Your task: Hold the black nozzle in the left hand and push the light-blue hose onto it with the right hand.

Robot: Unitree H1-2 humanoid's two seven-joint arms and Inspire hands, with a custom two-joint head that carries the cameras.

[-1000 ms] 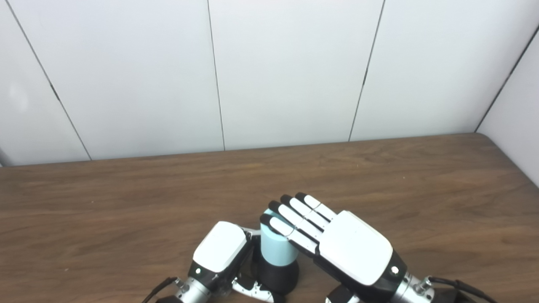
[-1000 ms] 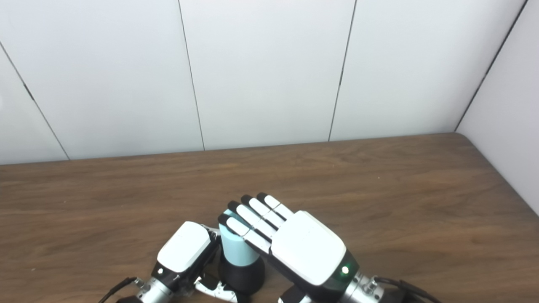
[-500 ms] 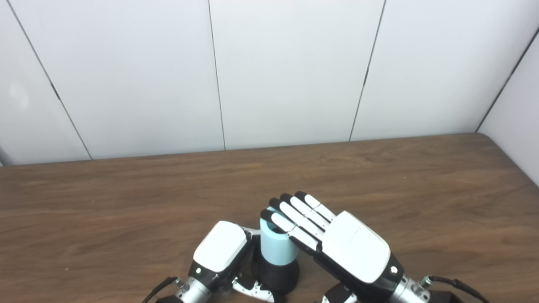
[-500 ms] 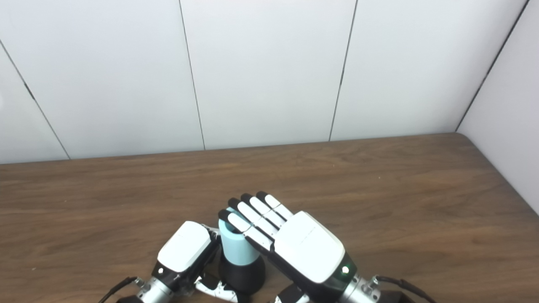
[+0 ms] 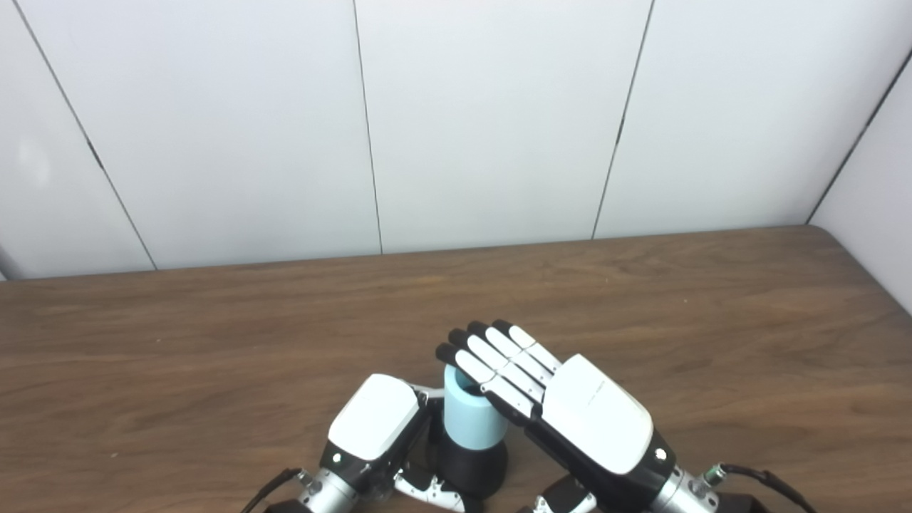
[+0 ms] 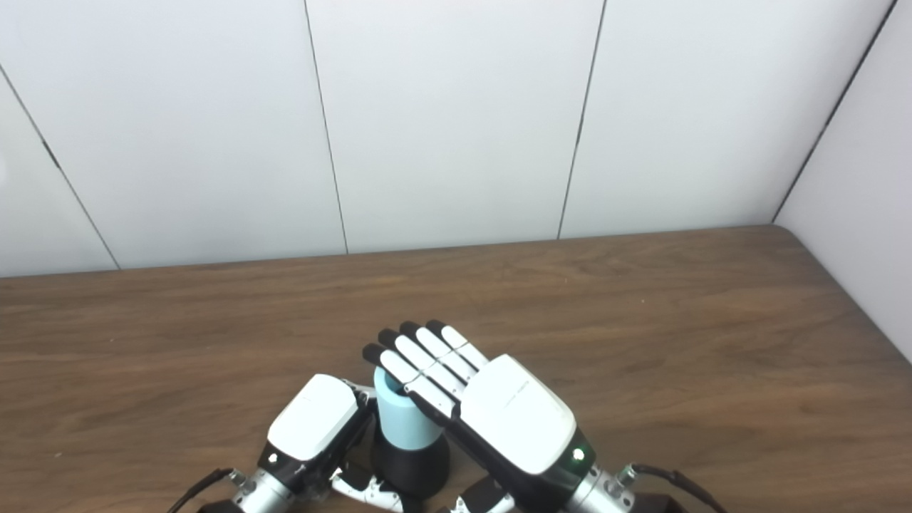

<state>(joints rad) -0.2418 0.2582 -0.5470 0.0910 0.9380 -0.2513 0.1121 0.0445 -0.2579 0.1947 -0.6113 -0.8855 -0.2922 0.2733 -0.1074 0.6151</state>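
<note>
The black nozzle stands upright near the table's front edge, and the light-blue hose sits on top of it, its dark mouth facing up. From the left, my left hand curls round the nozzle's base, fingers closed on it. My right hand is held flat with straight fingers stretched over the hose's mouth. It grips nothing, and whether it touches the rim is not visible.
The brown wooden table stretches back to white wall panels. A side wall closes the right end. Nothing else lies on the tabletop.
My right hand has shifted a little left and risen, so more of the hose's open mouth shows under the fingers. The left hand, the nozzle and the hose have stayed put.
</note>
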